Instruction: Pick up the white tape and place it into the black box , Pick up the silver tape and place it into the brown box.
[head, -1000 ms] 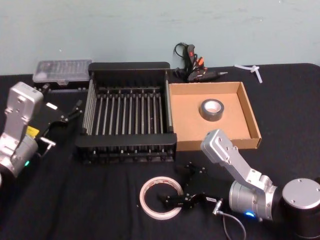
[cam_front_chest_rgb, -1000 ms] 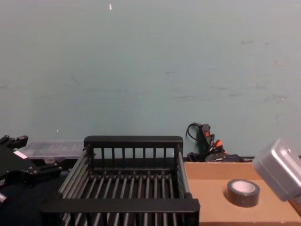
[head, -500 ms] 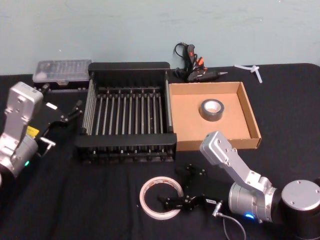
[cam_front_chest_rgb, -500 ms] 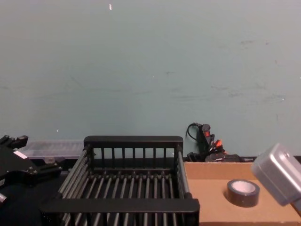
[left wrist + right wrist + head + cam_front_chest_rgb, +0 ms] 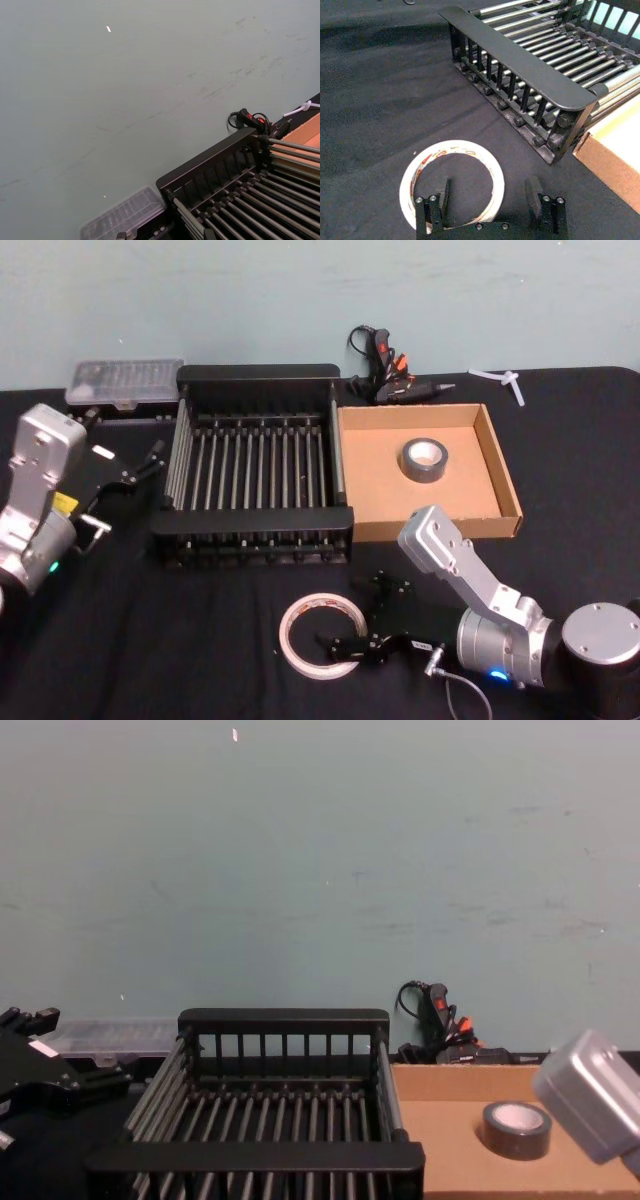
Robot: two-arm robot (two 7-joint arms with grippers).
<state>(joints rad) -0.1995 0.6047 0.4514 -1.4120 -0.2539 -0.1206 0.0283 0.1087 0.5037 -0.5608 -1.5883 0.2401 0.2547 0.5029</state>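
Right gripper [image 5: 489, 197] is sitting low at the white tape [image 5: 451, 182] on the table, fingers spread wide, one finger [image 5: 443, 192] inside the ring's hole, the other outside its rim, nothing gripped. Black box [image 5: 258, 470] is lying just beyond the gripper; brown box [image 5: 492, 455] beside it is holding the silver tape [image 5: 424, 459]. Left gripper [image 5: 135, 472] is idling beside the black box, wide open

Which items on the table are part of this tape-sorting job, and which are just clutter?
Job:
white tape, on the cloth, right end effector open, one finger inside the ring
black box
silver tape, already in the brown box

Clutter:
glue gun
clear case
white stick
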